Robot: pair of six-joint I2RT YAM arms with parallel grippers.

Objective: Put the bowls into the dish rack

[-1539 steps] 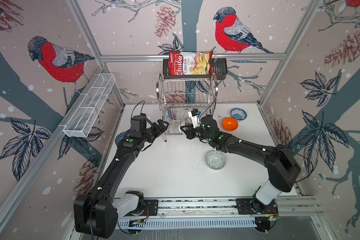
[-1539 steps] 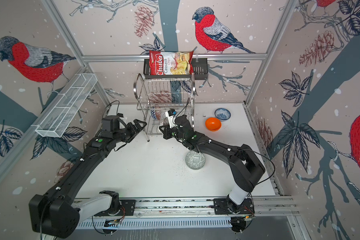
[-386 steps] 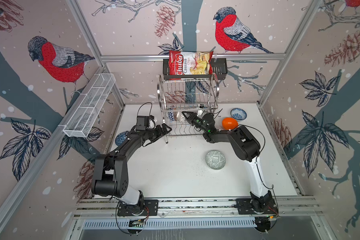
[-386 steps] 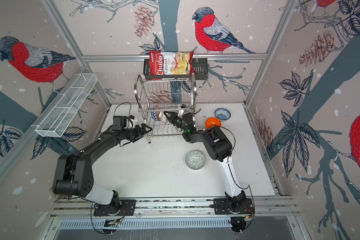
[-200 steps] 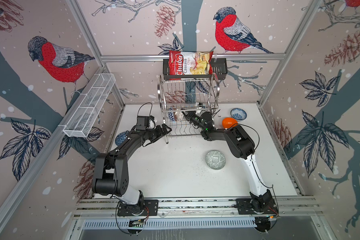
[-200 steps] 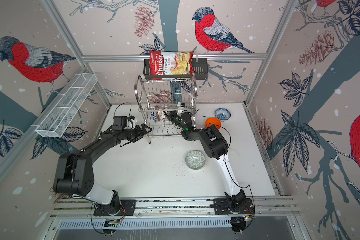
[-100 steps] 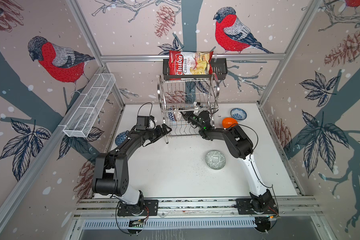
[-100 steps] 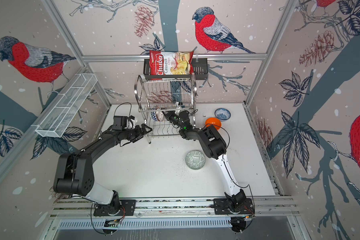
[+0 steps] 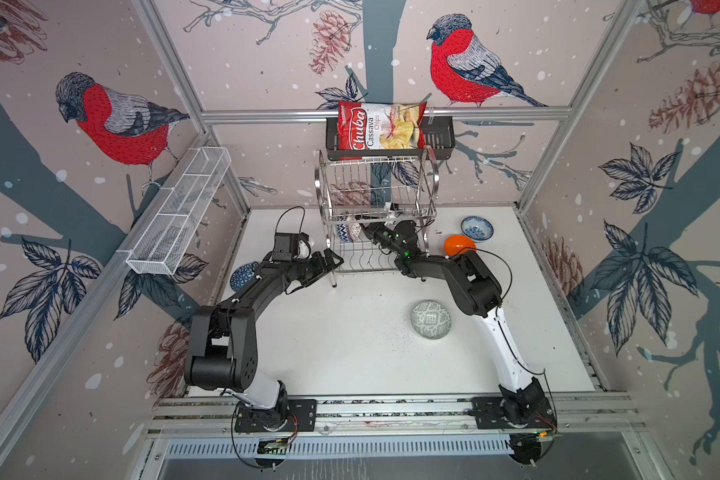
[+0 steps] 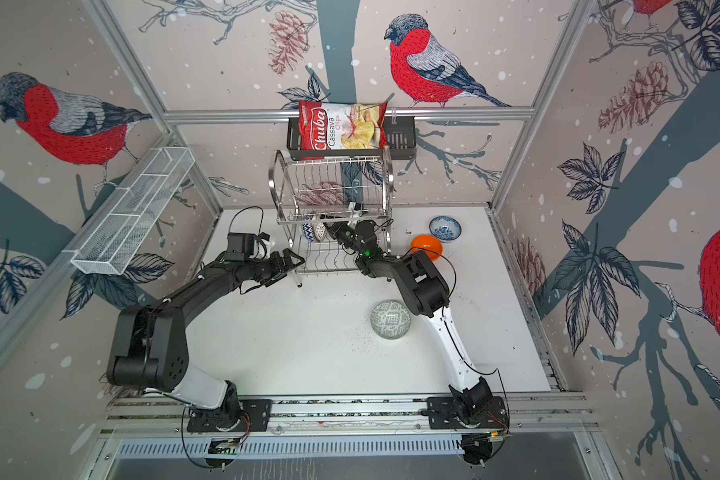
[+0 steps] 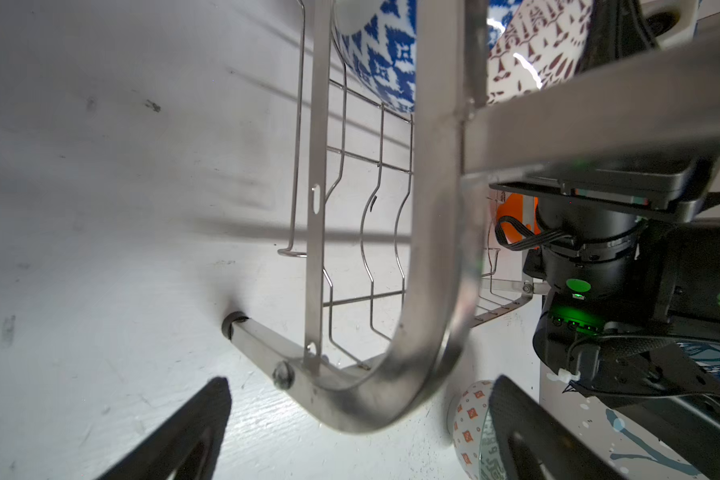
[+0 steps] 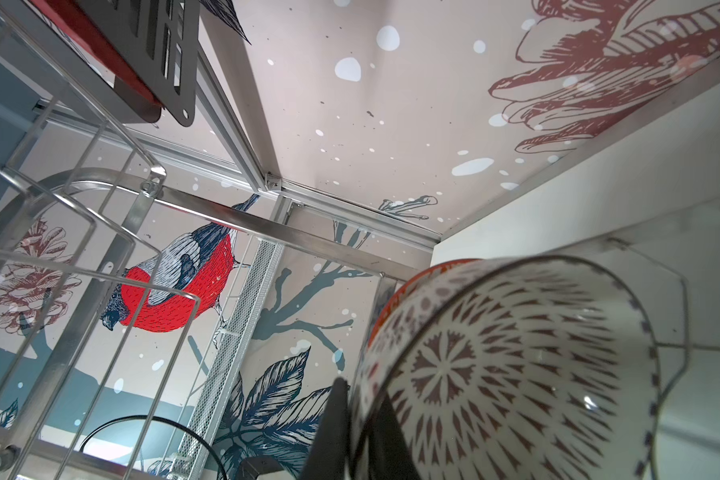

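Observation:
The steel dish rack (image 9: 376, 189) stands at the back middle in both top views. A blue-and-white geometric bowl (image 9: 342, 232) stands on edge in its lower tier. Right beside it is the orange-white patterned bowl (image 12: 516, 365), with my right gripper (image 12: 360, 399) shut on its rim inside that tier (image 9: 366, 230). My left gripper (image 9: 335, 261) is open at the rack's front left leg (image 11: 391, 386), one finger on each side. On the table lie a grey-green patterned bowl (image 9: 431, 320), a plain orange bowl (image 9: 457, 245), a white-blue floral bowl (image 9: 477, 228) and a dark blue bowl (image 9: 241, 276).
A black basket (image 9: 437, 137) with a chips bag (image 9: 379, 126) hangs on the back wall just above the rack. A long white mesh basket (image 9: 179, 212) is fixed to the left wall. The rack's upper tier (image 12: 80, 257) sits close over my right wrist.
The right gripper has carried the orange-white bowl from in front of the rack into its lower tier, edging further left in the last second. The left gripper has stayed open at the rack's leg.

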